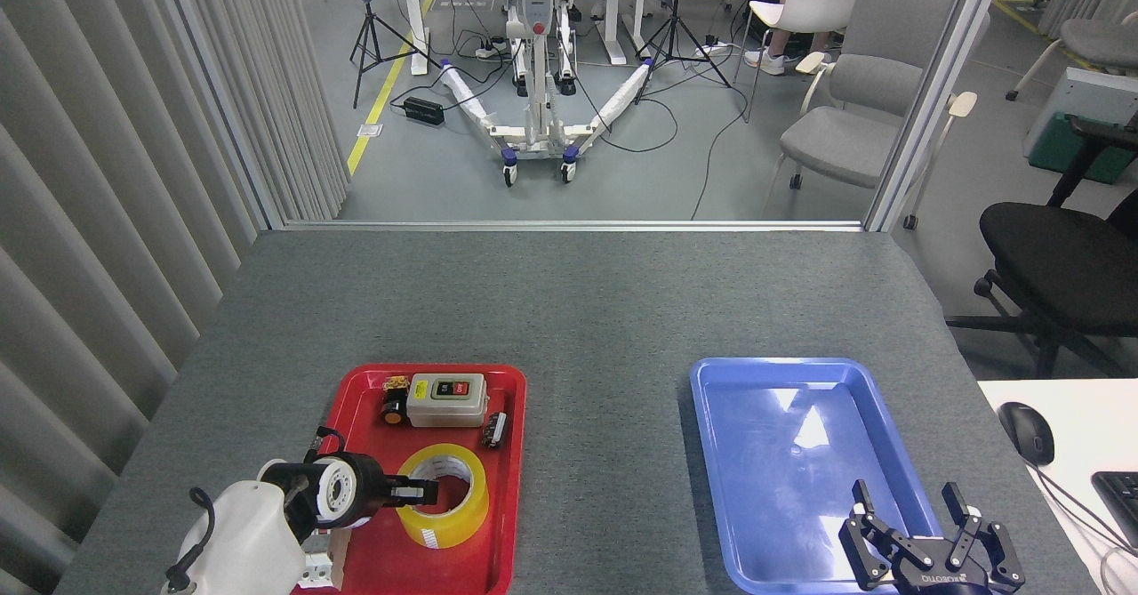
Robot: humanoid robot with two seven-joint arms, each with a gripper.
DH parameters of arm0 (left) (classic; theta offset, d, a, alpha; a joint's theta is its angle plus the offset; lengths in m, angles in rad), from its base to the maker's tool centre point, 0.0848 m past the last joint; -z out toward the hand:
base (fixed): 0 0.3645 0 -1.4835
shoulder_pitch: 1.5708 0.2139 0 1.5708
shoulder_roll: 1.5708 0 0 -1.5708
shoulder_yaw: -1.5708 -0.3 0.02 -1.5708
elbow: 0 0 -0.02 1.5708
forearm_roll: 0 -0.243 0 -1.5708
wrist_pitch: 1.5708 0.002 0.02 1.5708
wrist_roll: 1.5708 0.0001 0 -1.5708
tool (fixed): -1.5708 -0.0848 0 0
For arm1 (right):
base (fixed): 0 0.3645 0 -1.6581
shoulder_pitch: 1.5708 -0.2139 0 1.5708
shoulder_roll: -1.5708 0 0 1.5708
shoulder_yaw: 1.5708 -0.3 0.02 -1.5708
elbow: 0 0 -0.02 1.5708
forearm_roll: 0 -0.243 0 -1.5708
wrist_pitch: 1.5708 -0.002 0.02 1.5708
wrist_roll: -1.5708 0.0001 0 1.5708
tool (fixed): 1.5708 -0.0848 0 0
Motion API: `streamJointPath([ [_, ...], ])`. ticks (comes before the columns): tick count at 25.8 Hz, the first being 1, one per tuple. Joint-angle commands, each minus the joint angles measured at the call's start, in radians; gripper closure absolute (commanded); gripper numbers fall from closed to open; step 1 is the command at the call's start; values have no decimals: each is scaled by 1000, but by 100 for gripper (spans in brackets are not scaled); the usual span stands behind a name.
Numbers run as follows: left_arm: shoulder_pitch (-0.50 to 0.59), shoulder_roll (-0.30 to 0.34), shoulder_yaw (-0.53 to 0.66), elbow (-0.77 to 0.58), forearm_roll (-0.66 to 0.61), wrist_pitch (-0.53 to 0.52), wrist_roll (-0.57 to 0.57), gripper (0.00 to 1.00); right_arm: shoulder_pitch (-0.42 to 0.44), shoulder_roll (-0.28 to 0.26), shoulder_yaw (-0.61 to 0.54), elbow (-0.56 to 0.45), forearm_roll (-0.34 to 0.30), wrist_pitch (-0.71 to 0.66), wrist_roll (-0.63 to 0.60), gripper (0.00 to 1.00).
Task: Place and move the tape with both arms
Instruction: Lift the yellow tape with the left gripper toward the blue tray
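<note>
Tape lies in the red tray with the left end effector reaching over its 9 o'clock rim, grip unclear, while the right end effector hangs spread apart over the blue tray.

Premises: a robotics lab or test bay. A grey felt-topped desk stands inside a partitioned cell with vertical blinds. Beyond lie a wheeled lifting frame, tripods, loose floor cables, yellow floor tape and office chairs. A mouse sits alongside.
</note>
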Motion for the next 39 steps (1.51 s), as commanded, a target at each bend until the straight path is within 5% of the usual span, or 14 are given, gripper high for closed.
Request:
streamJointPath([
  [1,0,-6,0,5,-3,-6,-24,88,-1,1,-1,0,1,0,0,0],
  [6,0,-17,4,3,-8,-4,-40,100,1,3,1,0,7,0,0,0],
  [11,-2,-9,20,-90,-12,-13,-32,100,1,3,1,0,9,0,0,0],
  [17,9,-8,123,-204,2,-228,126,100,-1,1,1,0,9,0,0,0],
  [21,12,-72,115,-140,69,-338,368,100,-1,1,1,0,7,3,1,0],
  [28,12,-129,-54,106,574,-633,729,100,2,1,3,3,9,4,0,0],
  [35,12,-242,-146,238,597,-746,776,100,-2,-8,3,2,9,-20,-5,0],
  [39,12,-301,-201,278,595,-746,819,100,-21,-14,-10,2,0,-290,-57,0],
])
